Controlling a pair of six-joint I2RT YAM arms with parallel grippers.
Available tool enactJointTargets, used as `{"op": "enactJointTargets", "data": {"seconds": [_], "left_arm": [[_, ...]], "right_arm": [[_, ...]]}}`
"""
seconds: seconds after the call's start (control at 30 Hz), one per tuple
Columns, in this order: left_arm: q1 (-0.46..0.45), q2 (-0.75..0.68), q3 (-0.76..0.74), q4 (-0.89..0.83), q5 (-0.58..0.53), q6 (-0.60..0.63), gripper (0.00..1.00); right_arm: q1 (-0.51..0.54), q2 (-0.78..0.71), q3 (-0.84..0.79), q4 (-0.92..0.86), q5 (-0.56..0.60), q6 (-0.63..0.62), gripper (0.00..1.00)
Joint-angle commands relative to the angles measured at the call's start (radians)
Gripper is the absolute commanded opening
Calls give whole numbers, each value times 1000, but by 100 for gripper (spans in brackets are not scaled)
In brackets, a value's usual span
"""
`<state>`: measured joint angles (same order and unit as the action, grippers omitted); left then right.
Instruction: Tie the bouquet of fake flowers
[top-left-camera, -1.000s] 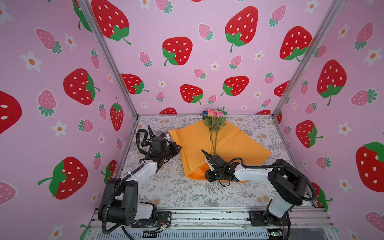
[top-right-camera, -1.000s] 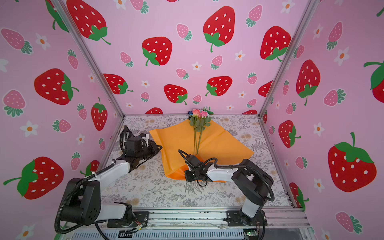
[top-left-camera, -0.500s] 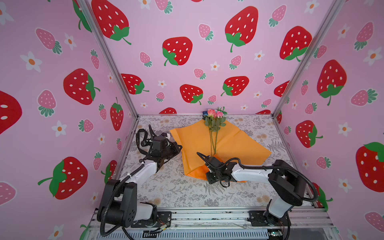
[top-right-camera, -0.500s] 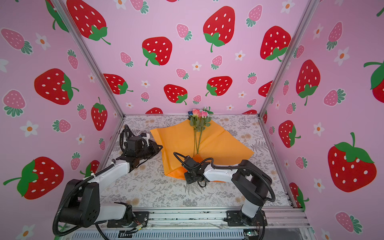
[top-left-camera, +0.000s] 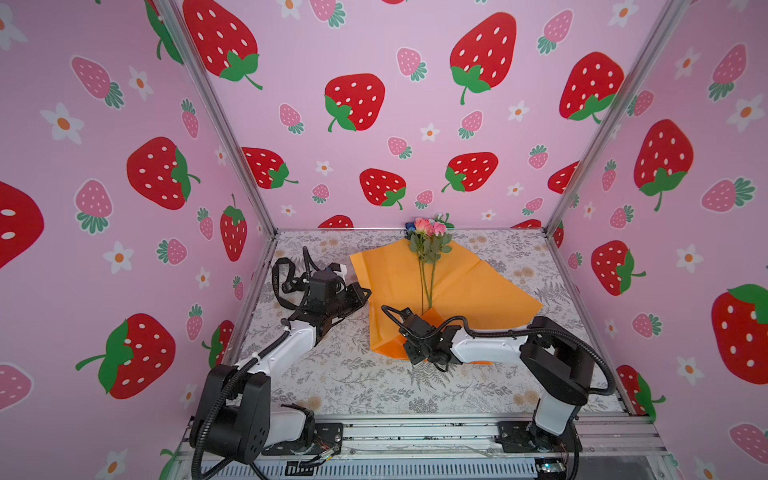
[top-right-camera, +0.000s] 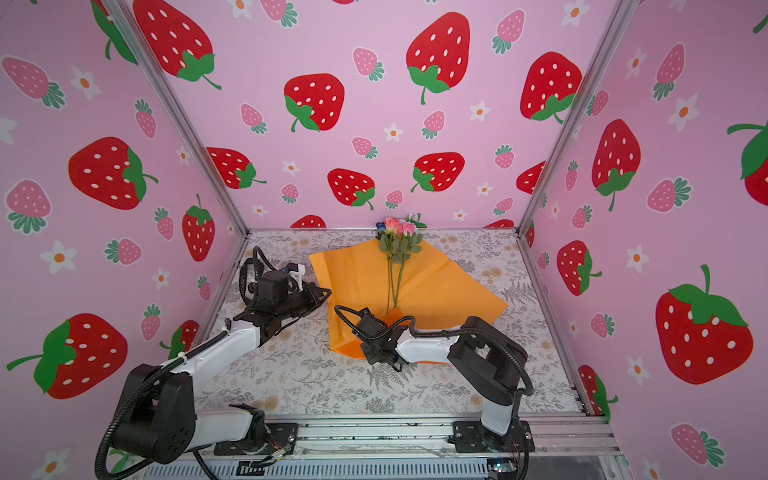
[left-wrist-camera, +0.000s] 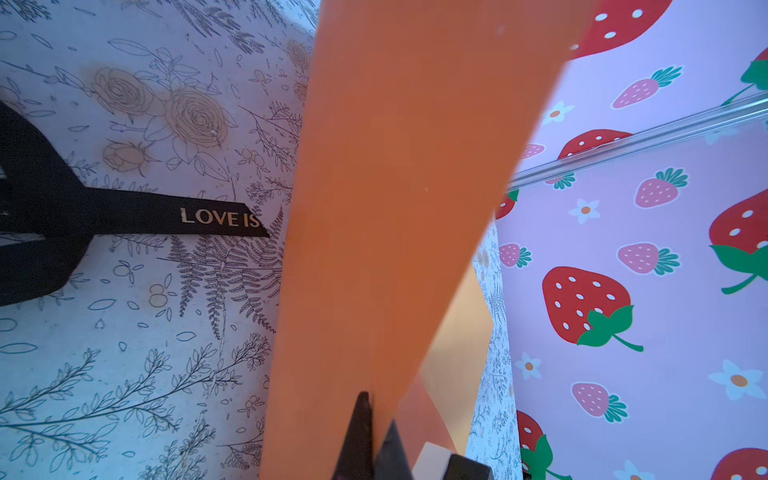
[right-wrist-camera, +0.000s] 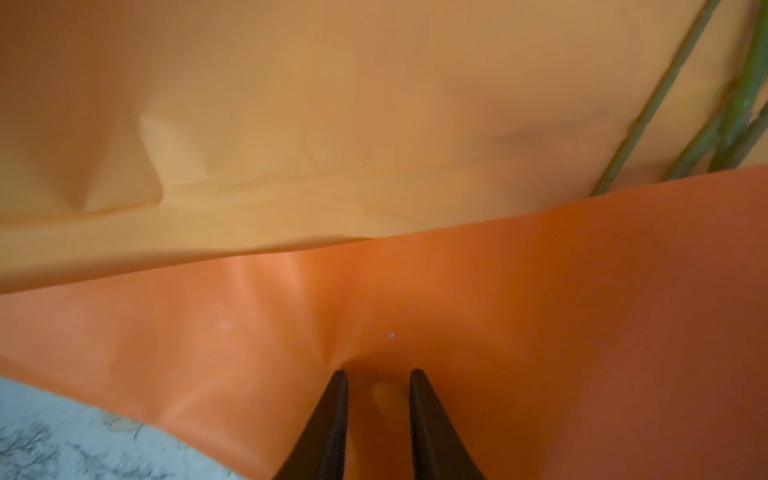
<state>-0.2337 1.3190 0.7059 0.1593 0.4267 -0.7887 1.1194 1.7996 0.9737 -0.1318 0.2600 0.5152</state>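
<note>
The bouquet of fake flowers (top-left-camera: 428, 237) (top-right-camera: 399, 235) lies on a sheet of orange paper (top-left-camera: 469, 286) (top-right-camera: 436, 286), blooms toward the back wall and stems running forward. My left gripper (top-left-camera: 365, 293) (top-right-camera: 328, 293) (left-wrist-camera: 376, 415) is shut on the paper's left edge (left-wrist-camera: 395, 166), which rises between its jaws. My right gripper (top-left-camera: 409, 351) (top-right-camera: 372, 353) (right-wrist-camera: 376, 374) sits low at the paper's front corner. Its jaws stand a little apart with a puckered fold of paper (right-wrist-camera: 540, 311) in the gap. Green stems (right-wrist-camera: 739, 116) show beyond it.
A black ribbon (left-wrist-camera: 166, 216) (top-left-camera: 277, 276) lettered "LOVE IS" lies on the floral table cover (top-left-camera: 353, 374), looping behind my left wrist (top-right-camera: 243, 282). Pink strawberry walls close in the back and both sides. An aluminium rail (top-left-camera: 415, 432) runs along the front.
My right gripper has turned almost in place at the paper's front corner, and its jaws have parted slightly. The left arm has moved a little up and to the right, drawing the paper's edge with it.
</note>
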Motion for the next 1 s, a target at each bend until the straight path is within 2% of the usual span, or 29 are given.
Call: {"op": "enactJointTargets", "data": {"seconds": [0.0, 0.4, 0.7, 0.83, 0.97], "left_arm": [[-12, -6, 51, 16, -2, -20, 0], [-40, 99, 189, 63, 21, -95, 0], [-121, 240, 321, 80, 58, -101, 0], [-159, 300, 367, 80, 69, -98, 0], [-194, 362, 417, 78, 72, -92, 0]], "right_arm": [[4, 23, 14, -27, 51, -19, 26], [-15, -113, -58, 30, -5, 23, 31], [-41, -152, -143, 60, -35, 76, 32], [-50, -198, -168, 49, -15, 110, 32], [-77, -271, -200, -12, 62, 187, 34]]}}
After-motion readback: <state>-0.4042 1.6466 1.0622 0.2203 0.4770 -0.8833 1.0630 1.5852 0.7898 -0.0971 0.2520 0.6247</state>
